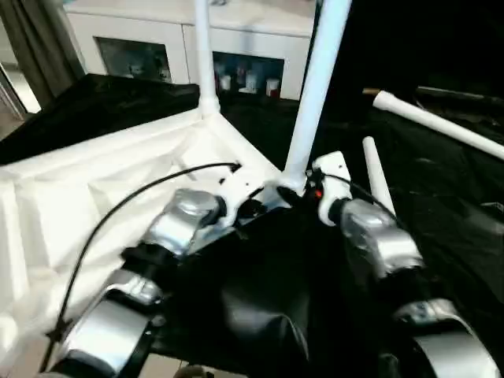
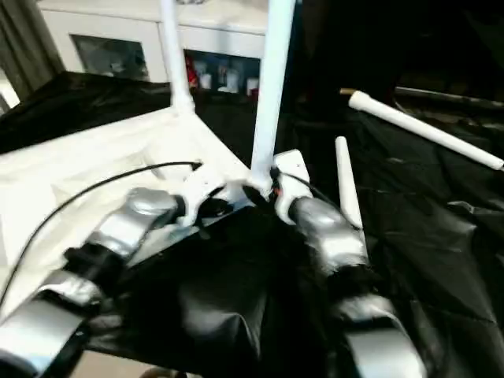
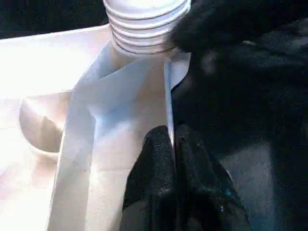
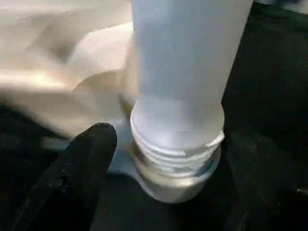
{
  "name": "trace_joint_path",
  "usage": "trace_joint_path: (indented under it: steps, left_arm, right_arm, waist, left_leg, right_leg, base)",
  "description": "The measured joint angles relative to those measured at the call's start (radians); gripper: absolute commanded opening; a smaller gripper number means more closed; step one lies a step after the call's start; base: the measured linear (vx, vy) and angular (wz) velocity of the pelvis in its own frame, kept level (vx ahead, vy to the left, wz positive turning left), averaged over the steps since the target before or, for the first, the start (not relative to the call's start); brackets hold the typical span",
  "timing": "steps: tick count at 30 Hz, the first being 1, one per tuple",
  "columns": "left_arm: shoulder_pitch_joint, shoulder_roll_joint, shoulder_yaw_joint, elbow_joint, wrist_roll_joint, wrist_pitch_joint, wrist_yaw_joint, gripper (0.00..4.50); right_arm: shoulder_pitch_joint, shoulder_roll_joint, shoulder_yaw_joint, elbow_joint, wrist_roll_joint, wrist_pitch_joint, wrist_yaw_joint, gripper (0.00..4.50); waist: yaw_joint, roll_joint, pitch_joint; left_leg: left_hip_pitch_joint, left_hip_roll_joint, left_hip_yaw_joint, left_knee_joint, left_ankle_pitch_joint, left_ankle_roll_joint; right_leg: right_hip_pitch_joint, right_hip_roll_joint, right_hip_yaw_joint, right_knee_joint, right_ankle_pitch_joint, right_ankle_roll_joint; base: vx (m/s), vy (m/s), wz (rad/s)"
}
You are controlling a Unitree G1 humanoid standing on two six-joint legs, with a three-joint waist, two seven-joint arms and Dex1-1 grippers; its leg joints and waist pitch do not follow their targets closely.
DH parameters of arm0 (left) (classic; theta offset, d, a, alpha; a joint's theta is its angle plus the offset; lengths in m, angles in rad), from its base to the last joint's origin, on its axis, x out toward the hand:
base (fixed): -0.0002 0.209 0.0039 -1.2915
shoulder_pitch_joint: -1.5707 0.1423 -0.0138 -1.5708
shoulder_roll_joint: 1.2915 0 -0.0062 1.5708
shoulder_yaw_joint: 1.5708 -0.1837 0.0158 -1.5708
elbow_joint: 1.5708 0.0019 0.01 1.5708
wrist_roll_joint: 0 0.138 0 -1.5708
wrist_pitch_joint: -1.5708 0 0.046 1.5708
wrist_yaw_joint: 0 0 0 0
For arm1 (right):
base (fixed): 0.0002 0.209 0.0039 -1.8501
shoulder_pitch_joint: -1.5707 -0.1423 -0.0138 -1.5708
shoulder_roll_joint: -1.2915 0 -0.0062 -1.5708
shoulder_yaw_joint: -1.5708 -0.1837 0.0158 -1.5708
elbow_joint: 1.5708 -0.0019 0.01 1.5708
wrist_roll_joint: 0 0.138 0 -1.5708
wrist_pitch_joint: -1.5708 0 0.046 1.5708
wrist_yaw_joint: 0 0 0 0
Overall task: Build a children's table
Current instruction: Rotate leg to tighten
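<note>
**Two legs upright in the tabletop, both grippers at its near corner**

The white tabletop (image 1: 94, 189) lies upside down, ribbed underside up, on a surface draped in black cloth (image 1: 441, 228). Its near corner points toward the robot, and a near leg (image 1: 315, 94) stands upright in that corner's socket, threaded end down. A far leg (image 1: 203, 55) stands upright in the next corner behind it. Two loose legs lie on the cloth to the right: a short-looking one (image 1: 376, 177) just beside the right wrist, and a longer one (image 1: 437, 122) slanting away, well apart from the tabletop.

The left gripper (image 3: 173, 144) has its two black fingers pressed together on the thin edge of the tabletop's rim, close below the near leg's ribbed end. Its silver forearm reaches in from the lower left, wrist bent inward toward the corner, a black cable arching over it.

The right gripper (image 4: 168, 159) sits at the base of the near leg with its fingers (image 4: 82, 163) spread wide, one on each side of the threaded end, with a gap between the near finger and the leg. Its forearm comes in from the lower right, angled inward.

Black cloth lies open to the right, beyond the loose legs. Behind the tabletop stands a white glass-door cabinet (image 1: 157, 39).
</note>
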Motion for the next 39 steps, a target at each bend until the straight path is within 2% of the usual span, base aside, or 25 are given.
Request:
trace_joint_path:
  steps: [2, 4, 7, 9, 15, 22, 25, 28, 29, 33, 39]
  left_arm:
    - [0.011, 0.023, -0.008, -0.019, -0.003, -0.019, -0.043, 0.00]
    - [0.047, 0.058, -0.015, -0.075, -0.027, -0.033, -0.122, 0.00]
    - [0.098, 0.111, -0.036, -0.159, -0.063, -0.055, -0.248, 0.00]
    - [0.117, 0.135, -0.043, -0.188, -0.076, -0.071, -0.303, 0.00]
    - [0.123, 0.150, -0.069, -0.248, -0.077, -0.076, -0.374, 0.00]
    - [0.131, 0.158, -0.070, -0.265, -0.077, -0.078, -0.389, 0.00]
    - [0.133, 0.160, -0.070, -0.271, -0.078, -0.078, -0.395, 0.00]
    - [0.137, 0.163, -0.069, -0.273, -0.078, -0.078, -0.401, 0.00]
    - [0.139, 0.163, -0.069, -0.273, -0.078, -0.078, -0.401, 0.00]
    - [0.142, 0.164, -0.069, -0.274, -0.078, -0.078, -0.402, 0.00]
    - [0.145, 0.164, -0.069, -0.276, -0.078, -0.078, -0.402, 0.00]
  right_arm:
    - [0.015, -0.032, 0.013, -0.033, 0.004, 0.006, 0.059, 3.82]
    - [0.053, -0.103, 0.035, -0.109, 0.028, 0.013, 0.161, 3.82]
    - [0.111, -0.208, 0.057, -0.221, 0.067, 0.036, 0.315, 3.82]
    - [0.128, -0.240, 0.066, -0.259, 0.079, 0.048, 0.375, 3.82]
    - [0.148, -0.271, 0.090, -0.318, 0.088, 0.085, 0.456, 3.82]
    - [0.166, -0.287, 0.109, -0.327, 0.090, 0.099, 0.480, 3.82]
    - [0.166, -0.287, 0.114, -0.332, 0.089, 0.102, 0.484, 3.47]
    - [0.166, -0.287, 0.114, -0.333, 0.089, 0.113, 0.485, 3.35]
    - [0.166, -0.287, 0.114, -0.334, 0.089, 0.115, 0.487, 3.10]
    - [0.167, -0.287, 0.114, -0.334, 0.089, 0.116, 0.489, 2.85]
    - [0.168, -0.286, 0.115, -0.334, 0.089, 0.116, 0.491, 2.75]
  waist:
    - [0.000, 0.001, 0.000]
    - [0.007, 0.001, 0.001]
    - [0.026, 0.003, 0.001]
    - [0.033, 0.003, 0.001]
    - [0.034, 0.004, 0.002]
    - [0.027, 0.004, 0.002]
    - [0.028, 0.004, 0.002]
    - [0.029, 0.004, 0.002]
    - [0.030, 0.004, 0.002]
    - [0.030, 0.004, 0.002]
    - [0.030, 0.004, 0.002]
  left_leg:
    - [-0.002, 0.000, 0.000, 0.000, 0.001, 0.001]
    - [-0.003, 0.000, 0.000, 0.000, 0.001, 0.002]
    - [-0.004, 0.001, 0.000, 0.001, 0.001, 0.002]
    - [-0.004, 0.001, 0.000, 0.001, 0.002, 0.003]
    - [-0.005, 0.001, 0.001, 0.002, 0.002, 0.003]
    - [-0.006, 0.001, 0.001, 0.002, 0.003, 0.003]
    - [-0.006, 0.001, 0.001, 0.002, 0.003, 0.003]
    - [-0.007, 0.001, 0.001, 0.002, 0.003, 0.004]
    - [-0.007, 0.001, 0.001, 0.003, 0.003, 0.004]
    - [-0.007, 0.001, 0.001, 0.003, 0.003, 0.004]
    - [-0.007, 0.001, 0.001, 0.003, 0.003, 0.004]
  right_leg:
    - [-0.001, 0.000, 0.000, 0.000, 0.000, 0.000]
    - [-0.001, 0.000, -0.001, -0.001, 0.000, 0.000]
    - [-0.001, 0.000, -0.002, -0.001, 0.000, 0.000]
    - [-0.001, 0.000, -0.002, 0.000, 0.000, 0.000]
    - [0.001, -0.002, -0.001, 0.001, 0.002, 0.000]
    - [0.000, -0.001, -0.001, 0.001, 0.002, 0.001]
    - [0.000, -0.001, -0.001, 0.001, 0.002, 0.001]
    - [0.000, -0.001, -0.001, 0.001, 0.002, 0.001]
    - [0.000, -0.001, -0.001, 0.001, 0.002, 0.001]
    - [0.000, -0.001, -0.001, 0.001, 0.002, 0.001]
    - [0.000, -0.001, -0.001, 0.001, 0.002, 0.001]
  base:
    - [0.000, 0.000, 0.00]
    - [0.000, 0.000, 0.00]
    - [0.000, 0.000, 0.00]
    - [0.000, 0.000, 0.00]
    - [0.000, 0.000, 0.00]
    - [0.000, 0.000, 0.00]
    - [0.000, 0.000, 0.00]
    - [0.000, 0.000, 0.00]
    - [0.000, 0.000, 0.00]
    - [0.000, 0.000, 0.00]
    - [0.000, 0.000, 0.00]
